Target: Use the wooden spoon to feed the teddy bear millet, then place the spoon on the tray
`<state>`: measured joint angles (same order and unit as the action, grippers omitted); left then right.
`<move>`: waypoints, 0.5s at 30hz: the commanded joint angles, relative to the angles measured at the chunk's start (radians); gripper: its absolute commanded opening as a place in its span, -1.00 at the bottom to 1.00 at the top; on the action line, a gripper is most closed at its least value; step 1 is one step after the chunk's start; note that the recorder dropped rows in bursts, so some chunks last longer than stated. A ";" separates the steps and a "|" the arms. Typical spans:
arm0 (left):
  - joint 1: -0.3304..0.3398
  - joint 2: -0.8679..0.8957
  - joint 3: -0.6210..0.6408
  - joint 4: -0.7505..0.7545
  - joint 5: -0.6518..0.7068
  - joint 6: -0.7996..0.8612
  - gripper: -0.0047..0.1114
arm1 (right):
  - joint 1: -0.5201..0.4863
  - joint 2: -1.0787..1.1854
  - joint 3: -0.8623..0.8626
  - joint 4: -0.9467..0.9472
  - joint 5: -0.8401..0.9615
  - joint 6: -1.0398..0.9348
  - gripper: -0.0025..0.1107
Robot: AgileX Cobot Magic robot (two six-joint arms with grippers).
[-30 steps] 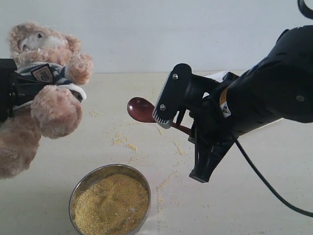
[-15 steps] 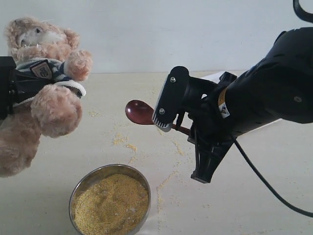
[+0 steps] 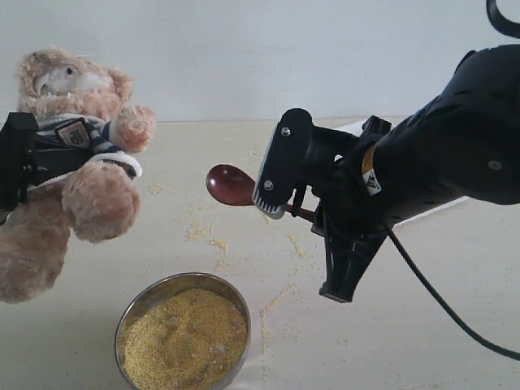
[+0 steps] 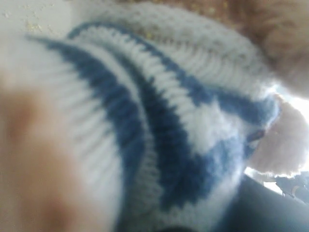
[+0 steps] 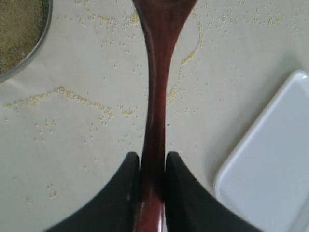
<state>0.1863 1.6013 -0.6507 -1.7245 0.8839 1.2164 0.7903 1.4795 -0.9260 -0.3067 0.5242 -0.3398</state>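
1. Over the last second the teddy bear (image 3: 77, 162), at the left of the exterior view, has sunk a little in the frame and drifted slightly toward the centre. It hangs clear of the desk (image 3: 422, 325).
2. The left gripper (image 3: 20, 158), at the left edge, carries it with its jaws pinching the bear's striped torso. The left wrist view shows almost nothing but blurred navy-and-white knit.
3. The wooden spoon (image 3: 230, 184), in mid-frame, has crept a touch to the left, its bowl leading toward the bear. The right wrist view shows the right gripper (image 5: 153, 164) with its jaws pressed tight on the slim handle.
4. The gap has therefore narrowed from both sides, but only slightly. The spoon's bowl is well apart from the bear and sits lower in the frame than its white muzzle.
5. This looks like the approach for feeding, not yet the feed itself. The spoon's bowl looks dark and glossy, and I cannot tell whether it holds any grain.
6. The millet (image 3: 185, 337) lies heaped in the steel bowl (image 3: 123, 325) at the bottom of the frame, with loose specks across the desk.
7. The tray (image 5: 270, 154) lies at the right of the right wrist view, and the spoon is not yet on it.
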 commanded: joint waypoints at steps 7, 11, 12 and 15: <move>0.002 0.030 -0.011 -0.020 0.027 0.063 -0.83 | -0.001 -0.002 -0.004 -0.178 0.207 0.080 -0.96; 0.002 0.030 -0.011 -0.020 0.031 0.055 -0.83 | 0.001 -0.002 -0.054 -0.089 0.245 0.080 -0.96; 0.002 0.030 -0.011 -0.020 0.031 0.056 -0.83 | 0.001 -0.002 -0.077 -0.067 0.259 0.080 -0.96; 0.002 0.030 -0.011 -0.020 0.023 0.073 -0.83 | 0.001 -0.002 -0.158 -0.054 0.288 0.080 -0.96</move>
<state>0.1863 1.6340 -0.6507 -1.7245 0.8902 1.2696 0.7903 1.4799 -1.0200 -0.3810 0.7867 -0.2617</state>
